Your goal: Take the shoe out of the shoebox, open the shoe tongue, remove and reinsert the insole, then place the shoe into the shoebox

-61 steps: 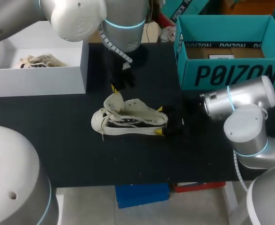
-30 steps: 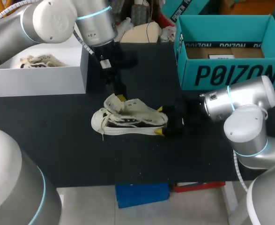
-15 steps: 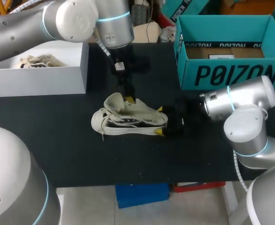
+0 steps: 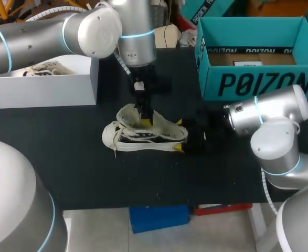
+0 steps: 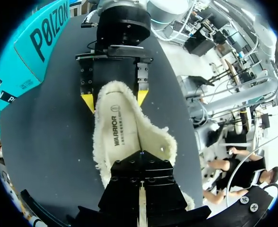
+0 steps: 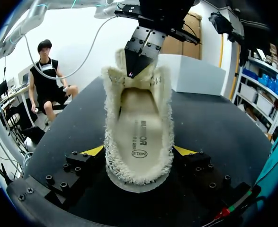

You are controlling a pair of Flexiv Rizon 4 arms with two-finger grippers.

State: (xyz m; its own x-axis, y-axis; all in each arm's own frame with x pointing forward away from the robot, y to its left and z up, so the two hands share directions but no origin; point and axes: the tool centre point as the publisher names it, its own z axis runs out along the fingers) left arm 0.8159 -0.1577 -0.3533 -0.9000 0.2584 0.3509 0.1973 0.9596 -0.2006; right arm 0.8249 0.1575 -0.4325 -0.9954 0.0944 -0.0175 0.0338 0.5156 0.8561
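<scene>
A cream canvas shoe (image 4: 143, 131) stands on its sole in the middle of the black table (image 4: 80, 168), toe pointing left. My right gripper (image 4: 179, 135) holds its heel, one yellow tip pressing each side (image 6: 139, 151). The pale insole (image 6: 139, 135) lies inside the shoe (image 6: 129, 94). My left gripper (image 4: 145, 116) points down with its fingers shut, tip at the shoe's opening beside the tongue. In the right wrist view the left gripper (image 6: 135, 68) stands at the far end of the opening. In the left wrist view the shoe (image 5: 153, 142) stretches ahead of it to the right gripper (image 5: 115, 98).
The teal shoebox (image 4: 258, 84) stands open at the back right. A white box (image 4: 38, 89) at the back left holds another cream shoe (image 4: 41, 67). Bare black table lies in front of the shoe.
My left arm has swung right and down from the back of the table, bringing its shut gripper to the shoe's opening. The shoe and the right gripper have not moved.
</scene>
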